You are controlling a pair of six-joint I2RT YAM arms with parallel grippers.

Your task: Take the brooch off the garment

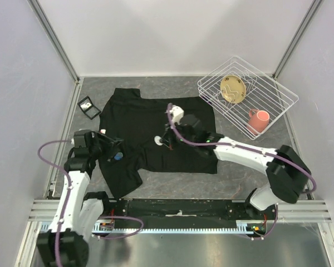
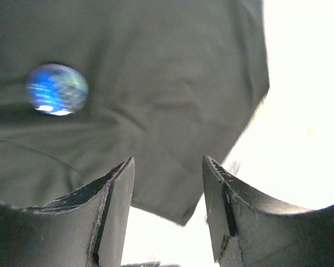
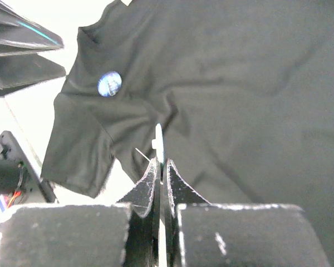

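On the counter (image 1: 183,183), the left pincer (image 2: 167,164) hovers spread and empty over the sleeve edge at 8 o'clock of the garment (image 1: 156,114), a black T-shirt laid out flat. At 10 o'clock from its tips in the wrist view sits a round blue brooch (image 2: 57,89), fixed to the fabric. Toward the shirt's middle, the right pincer (image 3: 160,167) is pressed together on a thin white disc (image 3: 159,139) seen edge-on. A fine pin (image 3: 142,154) shows beside the disc, which looks like a second brooch. Folds in the cloth run toward it, but it is free. One brooch is already off; the blue one is untouched. A wire basket (image 1: 267,78) stands at 2 o'clock.
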